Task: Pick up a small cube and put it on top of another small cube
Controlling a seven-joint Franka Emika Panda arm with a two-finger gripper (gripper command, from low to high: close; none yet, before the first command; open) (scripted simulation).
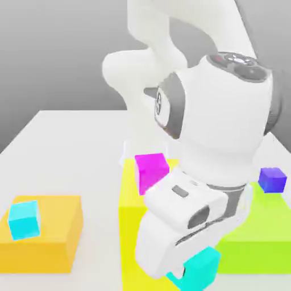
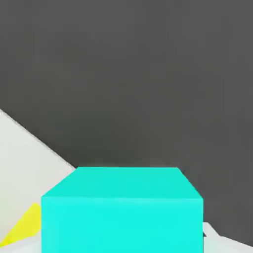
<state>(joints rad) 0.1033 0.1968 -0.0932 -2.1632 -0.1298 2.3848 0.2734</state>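
Turquoise cube [image 1: 199, 271] sits clamped in the closed tool [image 1: 190, 273], its lower edge cut off by the frame.

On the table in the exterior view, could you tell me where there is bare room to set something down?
Bare table lies behind the orange block and between it and the yellow block. Crowded: the arm covers the yellow and green blocks, by the magenta cube.

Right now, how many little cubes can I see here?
4: a cyan cube on the orange block, a magenta cube on the yellow block, a blue cube at the right, a teal cube under the gripper. The arm may hide more.
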